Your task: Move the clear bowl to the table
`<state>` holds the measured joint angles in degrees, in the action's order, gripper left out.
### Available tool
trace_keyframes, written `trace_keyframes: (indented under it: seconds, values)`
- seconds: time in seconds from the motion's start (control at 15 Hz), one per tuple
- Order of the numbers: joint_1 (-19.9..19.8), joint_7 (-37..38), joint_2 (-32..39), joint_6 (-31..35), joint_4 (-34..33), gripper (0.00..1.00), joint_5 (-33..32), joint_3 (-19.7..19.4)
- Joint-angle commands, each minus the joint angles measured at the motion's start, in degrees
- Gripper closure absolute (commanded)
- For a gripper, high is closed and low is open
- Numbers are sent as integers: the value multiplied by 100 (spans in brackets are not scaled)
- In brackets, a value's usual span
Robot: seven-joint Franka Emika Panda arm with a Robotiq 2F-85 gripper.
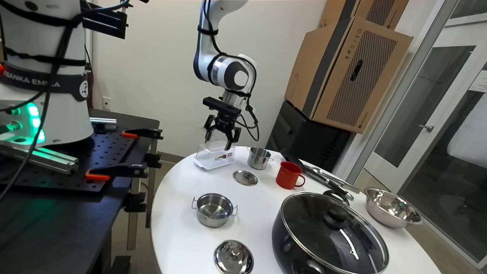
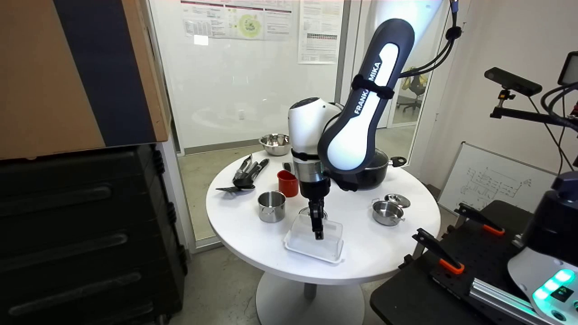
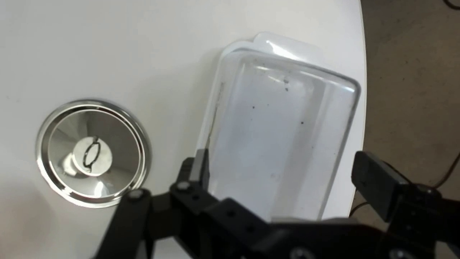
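Note:
The clear bowl, a see-through rectangular box point(image 3: 266, 118) with a whitish tray-like rim, lies near the edge of the round white table point(image 3: 161, 46). The box also shows in both exterior views point(image 1: 215, 156) point(image 2: 300, 234), as does the white table top point(image 1: 175, 224) point(image 2: 365, 246). My gripper point(image 3: 282, 165) is open, with nothing between its pads held. In the wrist view its fingers straddle the box, one by the left rim, one past the right rim. In both exterior views the gripper point(image 1: 218, 144) point(image 2: 319, 234) points down at the box; contact is unclear.
A steel lid point(image 3: 93, 154) lies beside the box. A steel cup point(image 1: 259, 158), a red mug point(image 1: 287, 175), a small steel pot point(image 1: 214, 209), a big black pot point(image 1: 331, 236), utensils point(image 2: 246, 174) and a steel bowl point(image 2: 275, 144) stand on the table.

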<state>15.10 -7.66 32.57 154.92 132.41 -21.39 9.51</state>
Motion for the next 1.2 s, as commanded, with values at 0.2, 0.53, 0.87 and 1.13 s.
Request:
trace_keyframes:
  seconds: [0.2,0.53,0.87,1.13]
  values:
    - [-12,-32,8,187,0,0,177,22]
    - [3,142,-48,451,96,0,328,-39]
    - [111,331,6,540,106,0,331,-153]
    - [164,422,24,536,121,0,316,-191]
